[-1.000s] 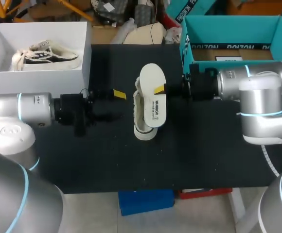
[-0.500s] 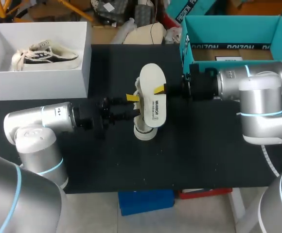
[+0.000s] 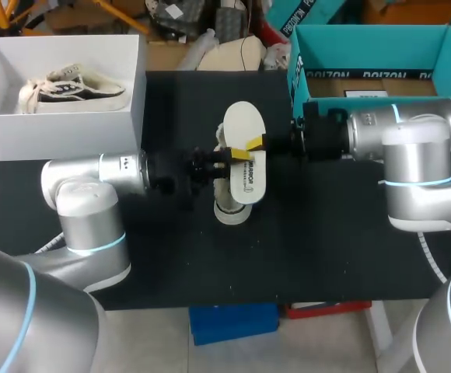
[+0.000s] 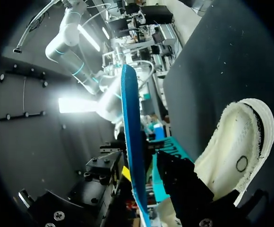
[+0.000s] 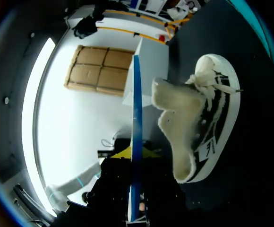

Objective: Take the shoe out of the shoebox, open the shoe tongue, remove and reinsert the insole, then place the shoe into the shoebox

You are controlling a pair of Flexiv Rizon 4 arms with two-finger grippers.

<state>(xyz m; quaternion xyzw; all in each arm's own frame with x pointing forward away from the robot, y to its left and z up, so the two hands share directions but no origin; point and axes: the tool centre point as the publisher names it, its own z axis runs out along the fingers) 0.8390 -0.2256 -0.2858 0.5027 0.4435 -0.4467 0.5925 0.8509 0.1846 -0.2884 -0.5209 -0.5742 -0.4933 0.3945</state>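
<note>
Over the black bench [image 3: 326,249], the right claw [image 3: 258,143] pinches the thin, light, likely floppy insole [image 3: 245,175] by its side edge; whether the left claw [image 3: 235,155] opposite grips it, I cannot tell.

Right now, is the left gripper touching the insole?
Cannot tell. In the left wrist view the insole stands between the fingers of the left gripper; a gap shows at one finger, contact at the other is unclear.
</note>
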